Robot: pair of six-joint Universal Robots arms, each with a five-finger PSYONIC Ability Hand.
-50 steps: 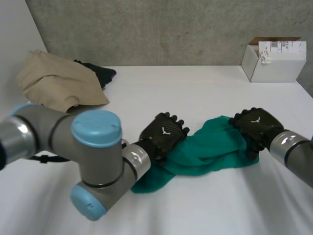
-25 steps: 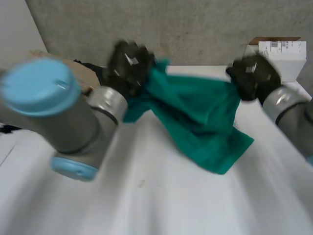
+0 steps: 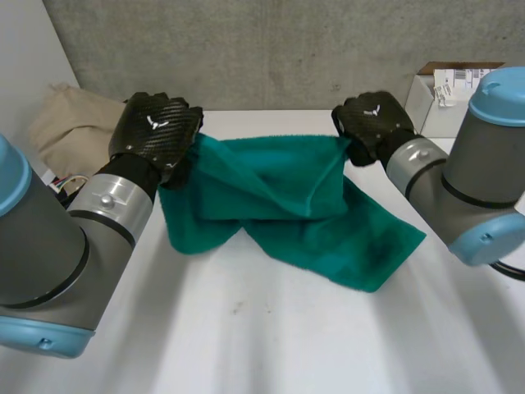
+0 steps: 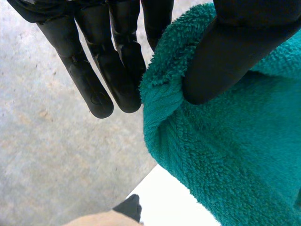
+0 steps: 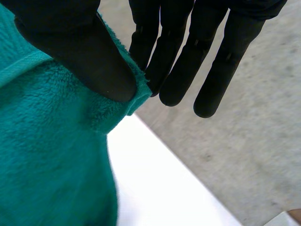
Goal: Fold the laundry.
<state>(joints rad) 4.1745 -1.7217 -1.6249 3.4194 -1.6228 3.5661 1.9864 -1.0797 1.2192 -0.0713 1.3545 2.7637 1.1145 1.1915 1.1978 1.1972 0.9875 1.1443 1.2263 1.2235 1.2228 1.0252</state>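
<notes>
A green towel (image 3: pixel 287 205) hangs stretched between my two hands above the white table (image 3: pixel 271 345), its lower part draped onto the tabletop. My left hand (image 3: pixel 154 131) holds the towel's left top corner; in the left wrist view the thumb (image 4: pixel 235 52) pinches the fluffy green towel (image 4: pixel 225 150) against the fingers (image 4: pixel 117 70). My right hand (image 3: pixel 373 123) holds the right top corner; in the right wrist view its thumb (image 5: pixel 89 61) presses the green towel (image 5: pixel 51 165) against the fingers (image 5: pixel 174 66).
A beige garment (image 3: pixel 70 131) lies in a heap at the back left, with a dark cloth (image 4: pixel 129 207) beside it. A white cardboard box (image 3: pixel 451 90) stands at the back right. A grey concrete wall (image 3: pixel 287 49) runs behind the table.
Both hands closed on the crumpled towel, lifted it off the table and moved apart, so it now hangs spread between them.
</notes>
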